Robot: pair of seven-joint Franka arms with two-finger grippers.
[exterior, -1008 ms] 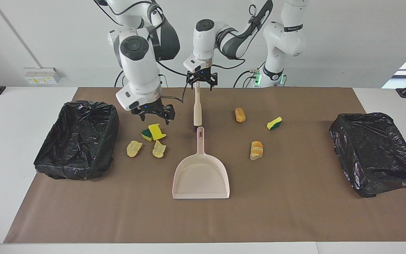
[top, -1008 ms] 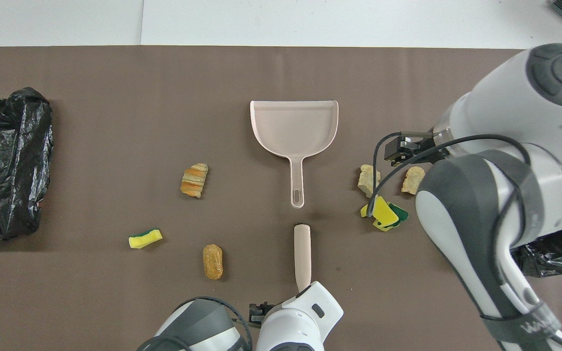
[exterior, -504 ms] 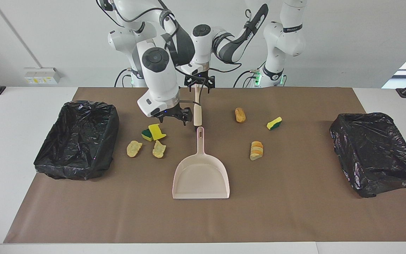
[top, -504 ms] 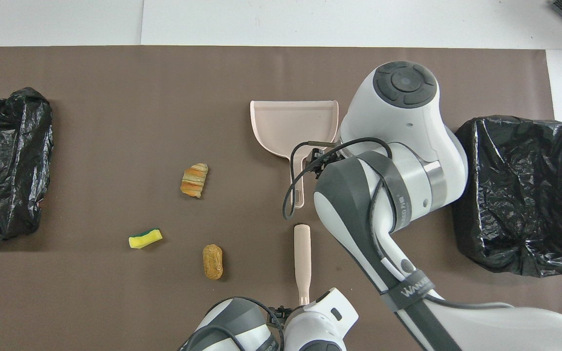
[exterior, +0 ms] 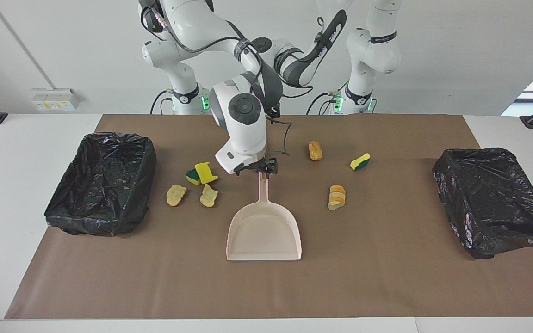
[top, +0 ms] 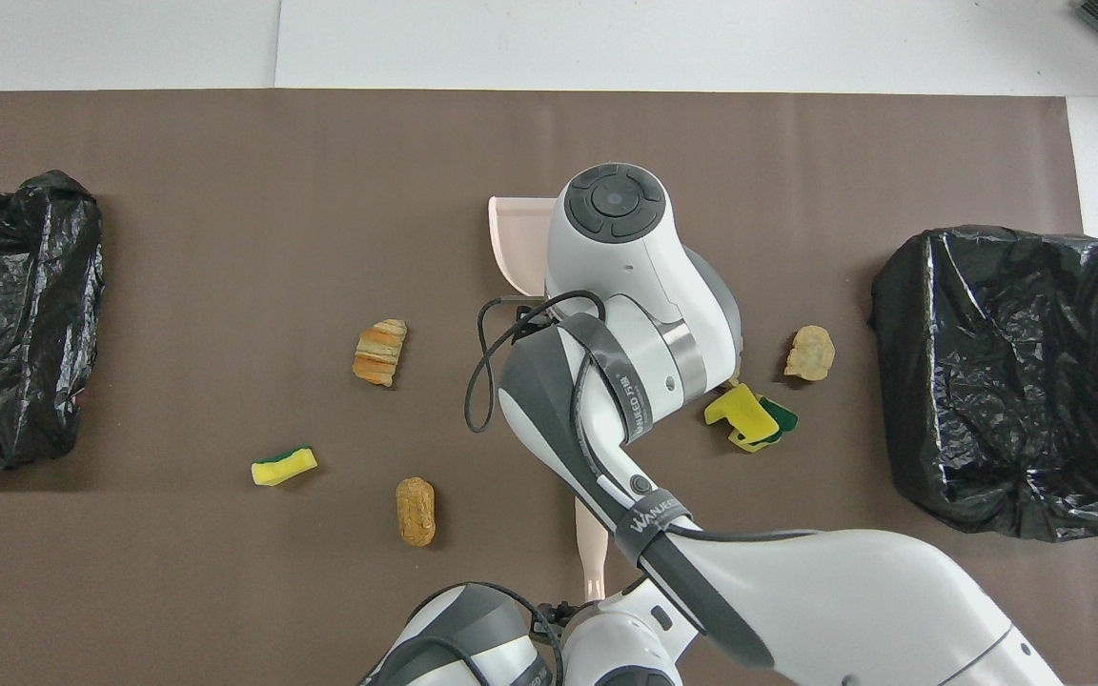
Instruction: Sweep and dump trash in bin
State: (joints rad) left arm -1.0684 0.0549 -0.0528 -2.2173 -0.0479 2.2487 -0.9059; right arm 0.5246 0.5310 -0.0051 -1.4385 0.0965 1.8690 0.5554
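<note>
- The right arm (exterior: pixel 243 120) has swung off the sponge cluster. The right gripper (exterior: pixel 263 167) now sits low over the end of the dustpan's handle, jaws wide and nothing held. Looks to me like it's lining up a grab, so sweeping hasn't started.
- Two bins lined with black bags, one at the right arm's end (exterior: pixel 100 180) and one at the left arm's end (exterior: pixel 493 199). No scraps visible in either.
- The beige dustpan (exterior: pixel 264 231) lies flat mid-table, pan empty, handle pointing at the robots.
- The brush (top: pixel 590 543) lies nearer the robots, in line with the dustpan. The left gripper (top: pixel 554 608) is still at its handle end, but I can't tell if it's gripping.
- The trash is all loose on the brown mat:
  - The sponge pair (exterior: pixel 201 173) is just beside the right gripper, toward the right arm's end, not touching it.
  - Two bread chunks (exterior: pixel 175 194) (exterior: pixel 208 195) lie a bit farther out.
  - The roll (exterior: pixel 315 150), a sponge piece (exterior: pixel 360 161) and the striped bread (exterior: pixel 337 197) are toward the left arm's end, well apart from both grippers.
</note>
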